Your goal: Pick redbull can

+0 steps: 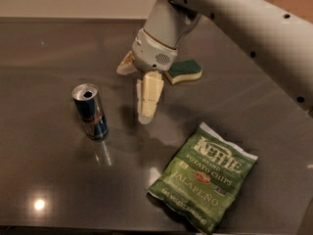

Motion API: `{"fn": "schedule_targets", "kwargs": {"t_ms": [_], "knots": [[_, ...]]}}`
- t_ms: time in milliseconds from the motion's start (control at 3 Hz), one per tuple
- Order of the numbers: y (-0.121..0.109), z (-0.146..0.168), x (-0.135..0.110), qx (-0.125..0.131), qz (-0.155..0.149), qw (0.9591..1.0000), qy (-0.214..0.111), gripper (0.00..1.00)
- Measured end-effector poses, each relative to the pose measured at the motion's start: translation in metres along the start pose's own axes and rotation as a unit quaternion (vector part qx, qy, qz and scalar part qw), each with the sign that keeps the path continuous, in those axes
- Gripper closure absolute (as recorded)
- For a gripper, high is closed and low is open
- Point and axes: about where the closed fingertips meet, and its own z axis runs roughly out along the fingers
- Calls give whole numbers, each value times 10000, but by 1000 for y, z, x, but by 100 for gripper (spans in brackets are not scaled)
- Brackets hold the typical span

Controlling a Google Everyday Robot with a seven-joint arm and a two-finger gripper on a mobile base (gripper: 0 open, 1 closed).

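Off-white plastic arm point(254, 38) w/ small dark screw holes, grey wrist point(159, 38) w/ vent grille, cream segmented two-finger gripper point(133, 96), fingers apart, over dark glossy table point(49, 180).

"KETTLE BRAND POTATO CHIPS JALAPEÑO" on green chip bag point(203, 177), near pincer point(137, 94) above table point(49, 180).

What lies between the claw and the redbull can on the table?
Nothing. In the camera view, only bare table separates the upright redbull can from the claw, which hangs just to its right in the picture.
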Motion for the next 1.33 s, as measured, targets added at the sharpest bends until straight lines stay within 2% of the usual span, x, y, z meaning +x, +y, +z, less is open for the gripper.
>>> {"fn": "schedule_targets", "kwargs": {"t_ms": [333, 1000, 1333], "knots": [[4, 0, -8, -57, -122, 9997, -185, 0], [18, 14, -41, -261, -399, 9976, -497, 0], [18, 21, -56, -310, -480, 9965, -615, 0]]}}
